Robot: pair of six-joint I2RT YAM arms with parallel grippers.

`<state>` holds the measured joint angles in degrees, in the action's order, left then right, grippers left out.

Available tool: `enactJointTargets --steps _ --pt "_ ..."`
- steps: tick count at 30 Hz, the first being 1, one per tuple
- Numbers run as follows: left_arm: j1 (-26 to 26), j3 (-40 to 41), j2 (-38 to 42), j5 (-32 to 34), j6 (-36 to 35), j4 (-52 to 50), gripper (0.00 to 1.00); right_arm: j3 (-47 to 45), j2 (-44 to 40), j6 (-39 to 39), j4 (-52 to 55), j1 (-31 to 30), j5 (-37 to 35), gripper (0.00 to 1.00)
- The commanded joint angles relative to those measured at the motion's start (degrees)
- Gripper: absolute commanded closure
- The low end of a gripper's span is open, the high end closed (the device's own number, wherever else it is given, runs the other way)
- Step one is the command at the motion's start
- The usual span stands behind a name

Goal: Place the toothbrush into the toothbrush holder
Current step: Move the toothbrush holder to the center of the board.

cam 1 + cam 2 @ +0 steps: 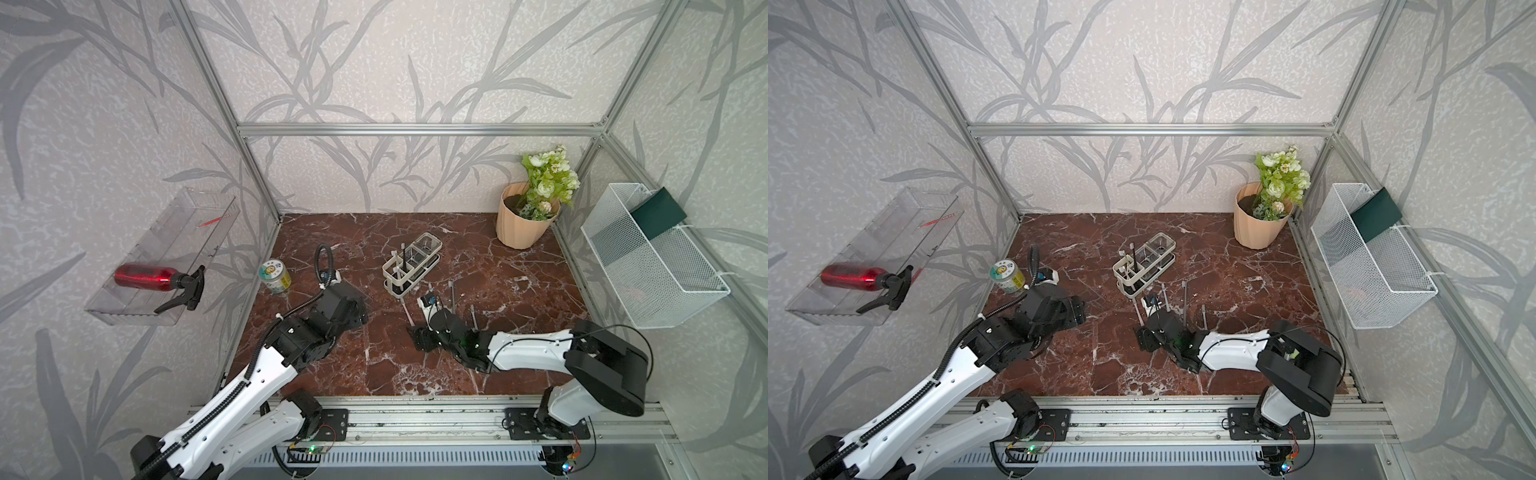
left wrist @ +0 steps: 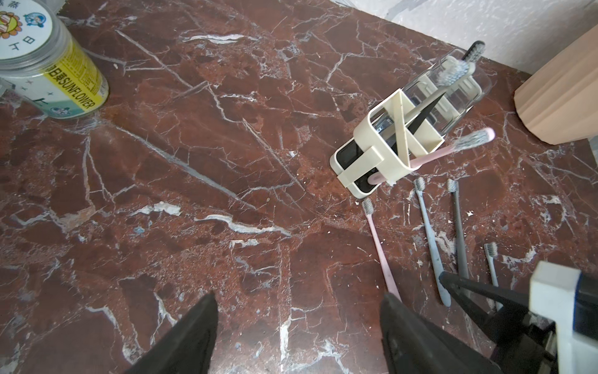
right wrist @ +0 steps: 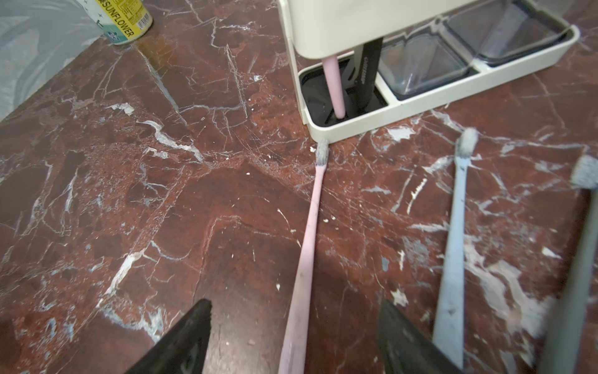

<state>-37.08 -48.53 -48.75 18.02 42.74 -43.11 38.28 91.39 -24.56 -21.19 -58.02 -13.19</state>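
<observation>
Toothbrush holder (image 1: 411,266) noted upright near the centre of the bench (image 1: 519,299). In the right wrist view a pink handle and a black handle are seen standing in its white-framed end compartment.

A pink toothbrush (image 3: 307,243) is found lying flat on the bench at 6 o'clock from the holder. Its bristle end is just beside the holder's base tray; contact cannot be told. The handle runs away toward 6 o'clock.

The right end effector (image 3: 294,336) is recorded open and low over the bench. One finger is on each side of the pink toothbrush's handle, and neither is seen touching it. A blue toothbrush (image 3: 453,243) and a grey toothbrush (image 3: 579,259) lie at 3 o'clock from the pink one, roughly parallel to it.

The left end effector (image 2: 297,333) is recorded open over bare bench, at 8 o'clock from the holder. A jar (image 1: 275,276) is noted at 9 o'clock from the holder and a flower pot (image 1: 523,220) at 2 o'clock.
</observation>
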Motion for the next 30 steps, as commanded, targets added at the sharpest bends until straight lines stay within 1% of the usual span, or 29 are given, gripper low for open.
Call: enactJointTargets --steps 1,6,15,30 --pt "-0.24 1.0 2.98 1.85 2.41 -3.15 0.22 5.11 3.55 2.49 -3.35 0.04 -1.11 0.21" --pt "-0.26 2.65 7.07 2.8 2.52 -5.32 0.22 9.37 6.87 0.48 -4.0 3.61 2.48 0.23" --pt "-0.25 4.76 10.01 3.6 2.61 -7.24 0.22 16.23 13.11 1.23 -1.99 7.45 4.27 0.26" --pt "-0.19 5.54 9.71 4.72 1.47 -7.47 0.22 24.03 19.57 0.74 -0.28 11.41 6.23 0.27"
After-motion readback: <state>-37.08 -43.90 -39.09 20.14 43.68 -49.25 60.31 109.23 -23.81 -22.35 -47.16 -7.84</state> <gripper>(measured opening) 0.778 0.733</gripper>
